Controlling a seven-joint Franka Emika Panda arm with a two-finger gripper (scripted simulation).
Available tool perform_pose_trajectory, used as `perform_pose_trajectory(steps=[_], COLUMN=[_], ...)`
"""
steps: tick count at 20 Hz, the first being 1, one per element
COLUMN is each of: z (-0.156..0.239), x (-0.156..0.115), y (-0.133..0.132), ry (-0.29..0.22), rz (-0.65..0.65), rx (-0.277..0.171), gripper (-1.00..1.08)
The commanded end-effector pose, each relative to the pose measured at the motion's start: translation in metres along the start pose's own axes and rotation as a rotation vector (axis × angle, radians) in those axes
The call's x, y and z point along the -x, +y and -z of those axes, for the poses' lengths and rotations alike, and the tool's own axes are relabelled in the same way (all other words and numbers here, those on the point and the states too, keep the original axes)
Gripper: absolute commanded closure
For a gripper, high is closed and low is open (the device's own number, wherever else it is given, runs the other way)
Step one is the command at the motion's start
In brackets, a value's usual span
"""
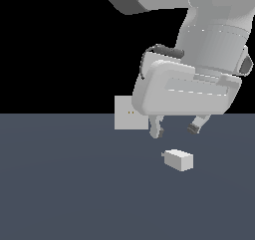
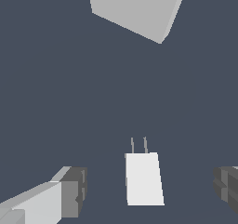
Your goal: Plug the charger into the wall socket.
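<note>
The charger (image 1: 179, 159) is a small white block lying flat on the dark floor, its short prong stub pointing toward the exterior view's left. In the wrist view the charger (image 2: 143, 178) shows two thin prongs aimed at the wall socket (image 2: 135, 9). The wall socket (image 1: 127, 113) is an upright light-grey square plate with two tiny orange dots, partly hidden behind my hand. My gripper (image 1: 175, 130) hovers just above the charger, open, with nothing held. In the wrist view the gripper (image 2: 151, 195) has its fingers (image 2: 69, 193) spread wide on either side of the block.
The dark grey floor (image 1: 64, 184) stretches around both objects. The robot arm's white body (image 1: 209, 35) fills the upper part of the exterior view's right. Nothing else stands on the floor in view.
</note>
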State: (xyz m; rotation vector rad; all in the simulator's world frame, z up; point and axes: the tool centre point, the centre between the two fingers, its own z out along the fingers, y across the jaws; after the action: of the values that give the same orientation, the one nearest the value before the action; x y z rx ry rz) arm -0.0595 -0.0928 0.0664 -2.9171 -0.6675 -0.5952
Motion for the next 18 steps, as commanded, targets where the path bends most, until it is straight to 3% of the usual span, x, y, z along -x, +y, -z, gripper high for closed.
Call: perform_pose_trajectory(steps=[1, 11, 18], z=[-0.002, -0.007, -0.031], x=[0.001, 0.005, 0.016], y=[0.001, 0.002, 0.001], ry=[0.007, 0.008, 0.007], rz=[0.009, 0.013, 0.015], rx=[-0.003, -0.004, -0.004], gripper=[-0.92, -0.92, -0.92])
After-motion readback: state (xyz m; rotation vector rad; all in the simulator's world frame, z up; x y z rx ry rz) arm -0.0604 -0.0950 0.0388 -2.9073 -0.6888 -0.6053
